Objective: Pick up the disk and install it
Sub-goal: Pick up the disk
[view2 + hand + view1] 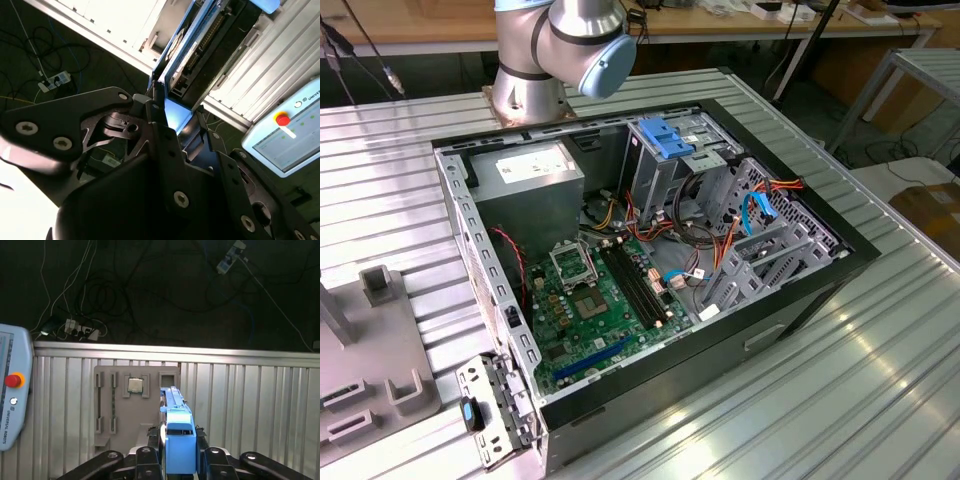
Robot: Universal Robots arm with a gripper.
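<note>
Gripper (179, 439): jaws closed down to a narrow gap on one end of the disk (175, 407), one dark finger (156, 436) on each side of the blue carrier tab. You will see the same clamp in the second wrist view, where the gripper (177, 114) pinches the blue end and the rest of the disk (197, 47) juts out beyond it.

Location: the disk is in the air, touching nothing but the fingers. In the first wrist view it hangs over the slatted metal table (250, 405), above a grey parts fixture (106, 407) that carries a CPU chip (135, 385). The teach pendant (12, 390) lies on the table well to one side.

Orientation: the long axis runs straight out from the gripper, in line with the fingers. The disk is held edge-on, so you look along a blue rail rather than onto a broad face. In the second wrist view the circuit-board side and a row of connector pins show along its length.

Why held so (judgement): clamping at one end tab leaves the far end and both rails free, which suits a part that has to slide lengthwise into a slot.

Exterior view: the open PC case (800, 290) lies on its side on the table with the motherboard (595, 300) exposed, a grey metal drive cage (760, 255) at the exterior view's right, and the arm's base joint (560, 40) behind the case.
</note>
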